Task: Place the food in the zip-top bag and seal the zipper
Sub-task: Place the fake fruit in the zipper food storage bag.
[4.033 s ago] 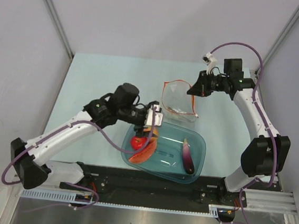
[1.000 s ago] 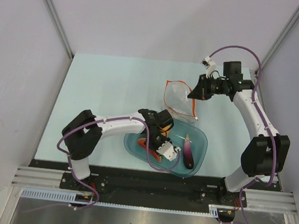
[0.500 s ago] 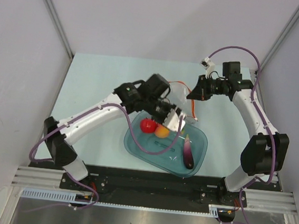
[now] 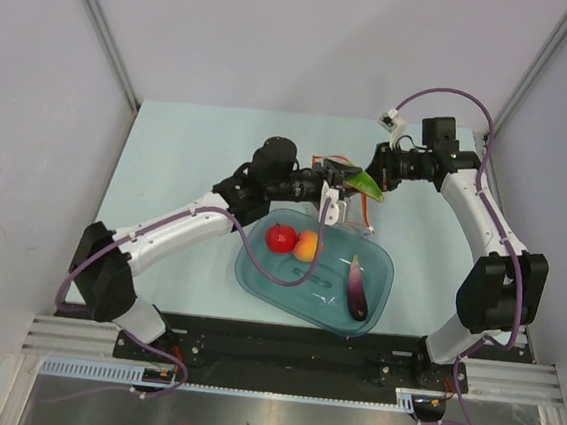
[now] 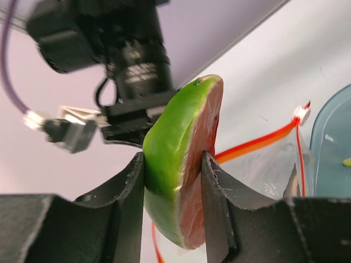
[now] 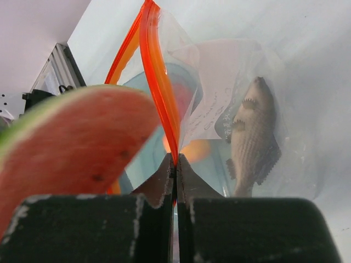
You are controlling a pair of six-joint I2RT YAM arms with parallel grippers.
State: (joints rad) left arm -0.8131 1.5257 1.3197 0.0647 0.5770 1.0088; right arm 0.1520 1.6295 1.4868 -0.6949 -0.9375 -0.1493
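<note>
My left end effector [image 5: 173, 164] is clamping slice [image 5: 189, 118], right end effector [image 6: 176, 164] pinching zipper [image 6: 158, 76]; bag [image 6: 230, 71] mouth looking narrow, I'm risking dropping slice outside.

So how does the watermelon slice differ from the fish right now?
The watermelon slice is pinched in the left hand, outside the bag; the fish lies inside it. The slice is green-rinded with red flesh; the fish is grey-brown. The slice is a smooth wedge; the fish has fins. Both are toy foods.
</note>
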